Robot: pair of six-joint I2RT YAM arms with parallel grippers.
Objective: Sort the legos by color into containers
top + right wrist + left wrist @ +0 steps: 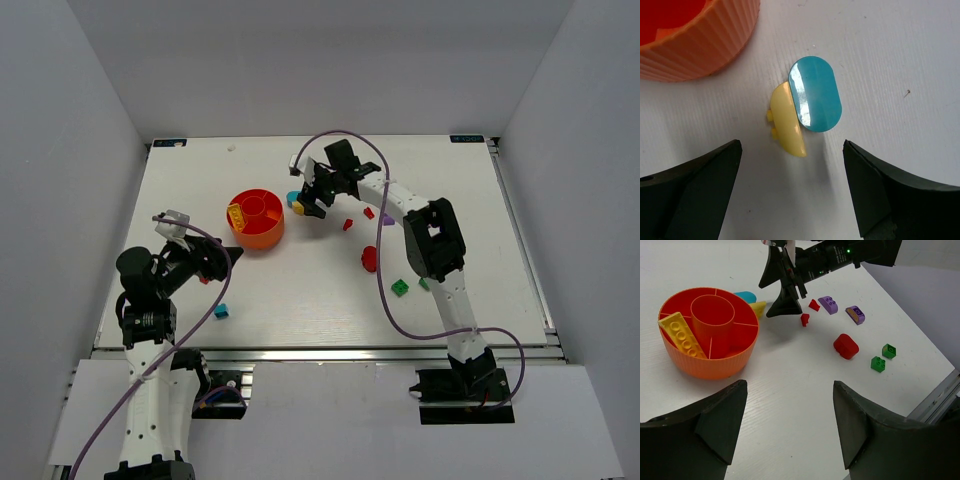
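Observation:
The round orange dish (262,240) (710,367) has a red insert, and a long yellow lego (238,215) (682,334) lies in one wedge. Just right of the dish, a teal rounded lego (815,93) (745,296) and a yellow rounded lego (787,120) (759,307) touch on the table. My right gripper (310,205) (792,150) hovers open over this pair with nothing between its fingers. My left gripper (220,265) (790,390) is open and empty, high over bare table in front of the dish.
Loose on the table right of the dish lie two small red pieces (813,304) (804,319), two purple pieces (828,304) (855,314), a bigger red rounded piece (369,259) and two green bricks (400,288) (424,283). A teal brick (221,311) sits near the left arm.

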